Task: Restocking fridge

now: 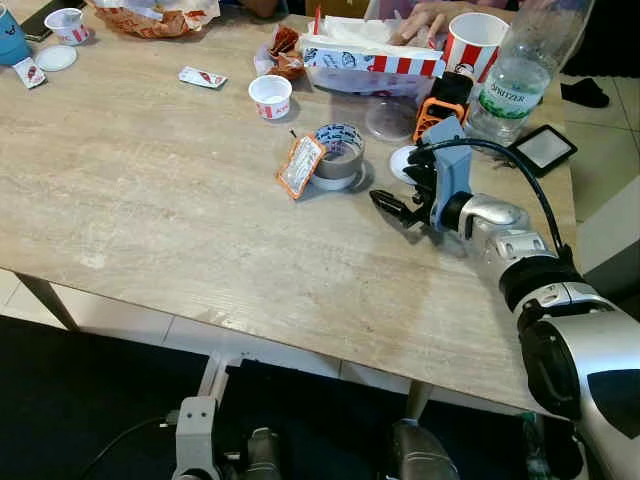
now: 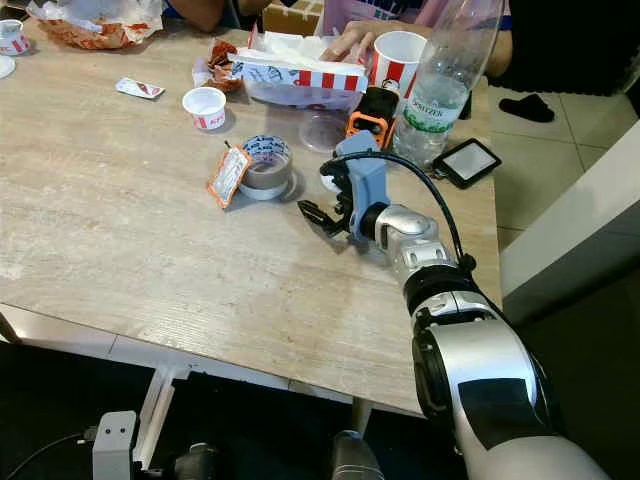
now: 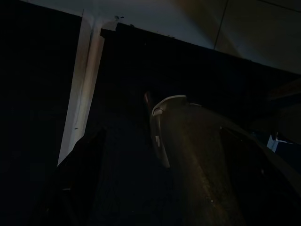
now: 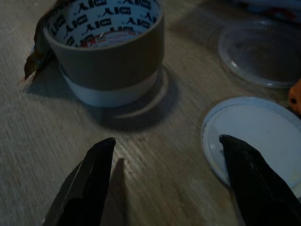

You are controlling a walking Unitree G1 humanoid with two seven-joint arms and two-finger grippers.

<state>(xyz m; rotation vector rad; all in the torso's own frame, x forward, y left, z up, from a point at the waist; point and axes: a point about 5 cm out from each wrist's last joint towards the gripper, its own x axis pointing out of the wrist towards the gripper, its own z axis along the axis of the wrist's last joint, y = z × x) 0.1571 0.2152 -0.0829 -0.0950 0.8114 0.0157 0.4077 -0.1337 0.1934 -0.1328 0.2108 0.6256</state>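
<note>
Right end effector (image 1: 392,205) is hovering open and empty over the table (image 1: 150,190), beside a tape roll (image 1: 338,155) and white lid (image 4: 251,136); a Spritzer water bottle (image 1: 515,80) is standing behind.

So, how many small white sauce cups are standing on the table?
2. One sauce cup stands mid-table, just beyond the tape roll; the second sauce cup stands at the far left corner. More may be hidden behind the food box.
</note>
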